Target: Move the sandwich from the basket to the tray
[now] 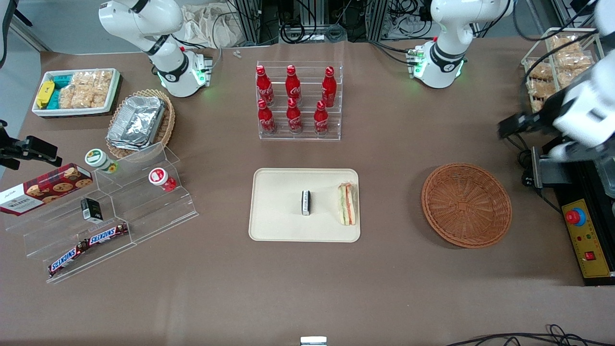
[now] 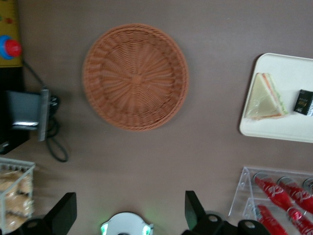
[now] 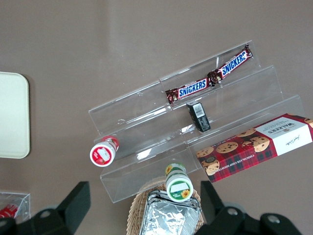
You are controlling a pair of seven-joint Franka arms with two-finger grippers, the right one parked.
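The sandwich point(image 1: 347, 203) point(image 2: 266, 96) lies on the cream tray point(image 1: 278, 226) point(image 2: 288, 128), at the tray edge nearest the basket. A small black-and-white box point(image 1: 305, 202) point(image 2: 305, 102) lies mid-tray beside it. The round reddish-brown basket point(image 1: 466, 205) point(image 2: 135, 77) sits empty on the table, toward the working arm's end from the tray. My gripper point(image 1: 507, 129) point(image 2: 129, 211) hangs high above the table at the working arm's end, farther from the front camera than the basket. It is open, with nothing between its fingers point(image 2: 66, 211).
A clear rack of red cola bottles point(image 1: 299, 101) stands farther from the front camera than the tray. A wire rack of snack bags point(image 1: 559, 62) and a yellow control box with a red button point(image 1: 584, 235) sit at the working arm's end. Acrylic steps with snacks point(image 1: 110, 211) lie toward the parked arm's end.
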